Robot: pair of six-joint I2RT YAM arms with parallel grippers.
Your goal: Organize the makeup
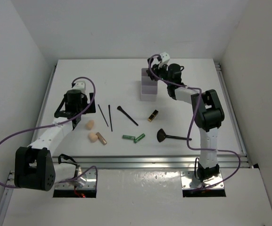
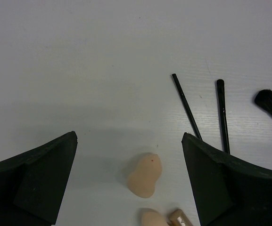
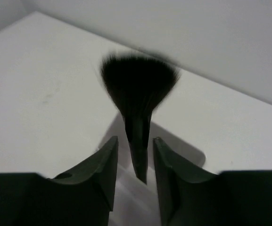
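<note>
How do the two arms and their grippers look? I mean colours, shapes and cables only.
The left arm and the right arm have white links and bulky black joint housings. A thin purple cable loops loosely along each arm. The left gripper and the right gripper each have two matte black, wedge-shaped fingers. No markings are readable.

We see a desk that is white, smooth and matt. The sponge looks like matt beige foam. The two slim brushes have glossy black handles. The fan brush has soft, fluffy black hair. The right pincer has fingers of matt black plastic. Bare metal rails line the desk's near edge.
</note>
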